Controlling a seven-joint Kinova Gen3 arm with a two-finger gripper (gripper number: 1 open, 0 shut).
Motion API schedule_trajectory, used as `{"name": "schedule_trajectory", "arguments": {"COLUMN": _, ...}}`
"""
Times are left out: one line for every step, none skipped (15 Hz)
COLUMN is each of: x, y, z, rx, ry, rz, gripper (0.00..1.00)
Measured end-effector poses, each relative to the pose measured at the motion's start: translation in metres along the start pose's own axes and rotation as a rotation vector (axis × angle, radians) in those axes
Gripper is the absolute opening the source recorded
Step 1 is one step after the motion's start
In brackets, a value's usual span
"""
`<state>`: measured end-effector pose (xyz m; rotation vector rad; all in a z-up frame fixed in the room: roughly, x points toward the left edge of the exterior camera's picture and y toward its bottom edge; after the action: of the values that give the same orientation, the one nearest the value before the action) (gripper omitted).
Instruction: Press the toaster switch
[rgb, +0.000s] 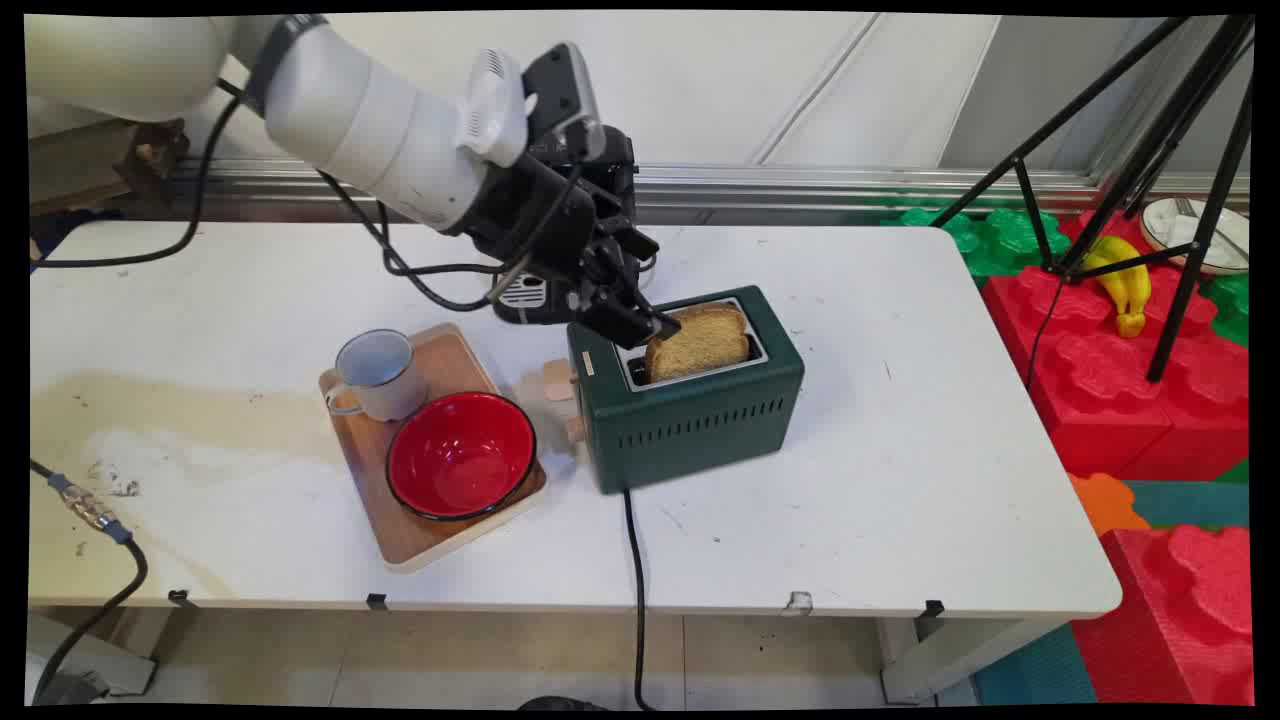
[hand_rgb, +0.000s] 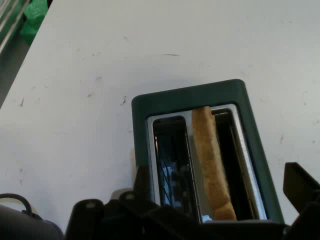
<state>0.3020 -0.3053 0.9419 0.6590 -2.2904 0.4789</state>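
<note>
The gripper (rgb: 655, 322) hangs spread w/ nothing between its fingers, at abt 9 o'clock of the toast (rgb: 697, 343), which stands in one slot of the green toaster (rgb: 690, 400); to grip well, centre the toast's thin edge betw. fingers, I judge.

Bright, even light from overhead is washing the table (rgb: 900, 450); no hard glare is showing on it. Shadows are staying soft and short: a faint one is hugging the toaster (rgb: 700, 425) base. The bowl (rgb: 460, 460) is catching a mild sheen on its rim. In the hand view the toaster's metal slot edges are glinting, the slots are sitting dark, and the toast (hand_rgb: 210, 165) is being lit along its top edge.
</note>
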Motion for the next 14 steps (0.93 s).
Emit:
{"name": "schedule_trajectory", "arguments": {"x": 0.0, "y": 0.0, "z": -0.005, "rx": -0.002, "ry": 0.005, "rz": 0.001, "gripper": 1.0}}
{"name": "schedule_trajectory", "arguments": {"x": -0.001, "y": 0.0, "z": -0.012, "rx": -0.004, "ry": 0.011, "rz": 0.001, "gripper": 1.0}}
{"name": "schedule_trajectory", "arguments": {"x": -0.002, "y": 0.0, "z": -0.019, "rx": -0.007, "ry": 0.016, "rz": 0.001, "gripper": 1.0}}
{"name": "schedule_trajectory", "arguments": {"x": -0.004, "y": 0.0, "z": -0.027, "rx": -0.01, "ry": 0.022, "rz": 0.001, "gripper": 1.0}}
{"name": "schedule_trajectory", "arguments": {"x": -0.005, "y": 0.0, "z": -0.031, "rx": -0.011, "ry": 0.025, "rz": 0.001, "gripper": 1.0}}
{"name": "schedule_trajectory", "arguments": {"x": -0.006, "y": -0.001, "z": -0.037, "rx": -0.014, "ry": 0.029, "rz": 0.001, "gripper": 1.0}}
{"name": "schedule_trajectory", "arguments": {"x": -0.01, "y": -0.003, "z": -0.047, "rx": -0.017, "ry": 0.034, "rz": -0.002, "gripper": 1.0}}
{"name": "schedule_trajectory", "arguments": {"x": -0.013, "y": -0.005, "z": -0.055, "rx": -0.021, "ry": 0.036, "rz": -0.004, "gripper": 1.0}}
{"name": "schedule_trajectory", "arguments": {"x": -0.017, "y": -0.007, "z": -0.063, "rx": -0.025, "ry": 0.039, "rz": -0.005, "gripper": 1.0}}
{"name": "schedule_trajectory", "arguments": {"x": -0.02, "y": -0.008, "z": -0.068, "rx": -0.029, "ry": 0.041, "rz": -0.006, "gripper": 1.0}}
{"name": "schedule_trajectory", "arguments": {"x": -0.024, "y": -0.011, "z": -0.075, "rx": -0.034, "ry": 0.044, "rz": -0.007, "gripper": 1.0}}
{"name": "schedule_trajectory", "arguments": {"x": -0.028, "y": -0.013, "z": -0.082, "rx": -0.04, "ry": 0.047, "rz": -0.009, "gripper": 1.0}}
{"name": "schedule_trajectory", "arguments": {"x": -0.031, "y": -0.015, "z": -0.087, "rx": -0.046, "ry": 0.049, "rz": -0.012, "gripper": 1.0}}
{"name": "schedule_trajectory", "arguments": {"x": -0.035, "y": -0.017, "z": -0.092, "rx": -0.052, "ry": 0.049, "rz": -0.018, "gripper": 1.0}}
